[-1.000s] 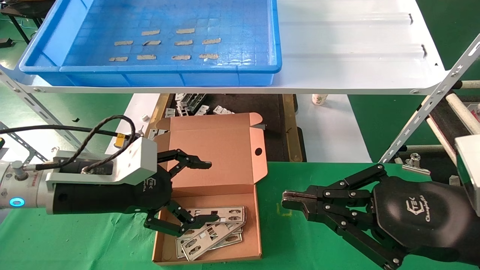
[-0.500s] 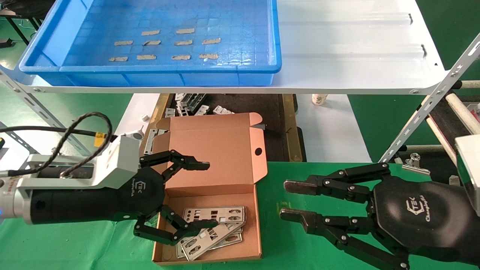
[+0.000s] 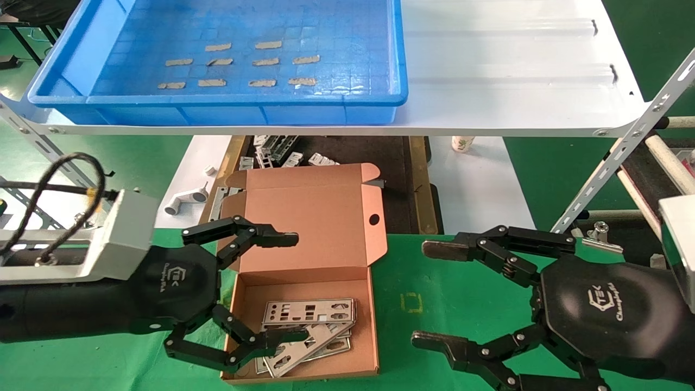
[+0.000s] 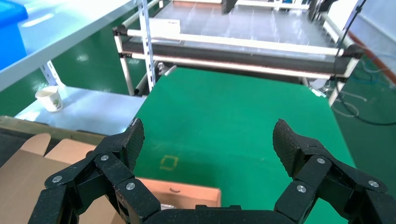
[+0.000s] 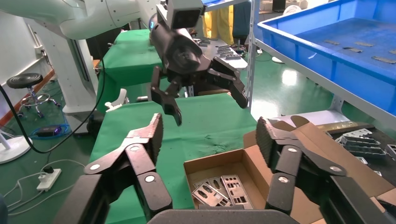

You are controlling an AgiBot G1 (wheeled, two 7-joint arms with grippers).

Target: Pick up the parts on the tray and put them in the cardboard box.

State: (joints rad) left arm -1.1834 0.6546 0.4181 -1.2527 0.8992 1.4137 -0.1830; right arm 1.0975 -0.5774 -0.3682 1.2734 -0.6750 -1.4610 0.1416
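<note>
Both black linkage end effectors bear silver rivets and white logos; a braided black cable loops off the left wrist.

I work in a factory or workshop assembly station. Evidence: a green-matted workbench, a white metal shelf on perforated steel angle struts, green painted floor, a roller conveyor frame, and loose stamped metal brackets below the shelf.
</note>
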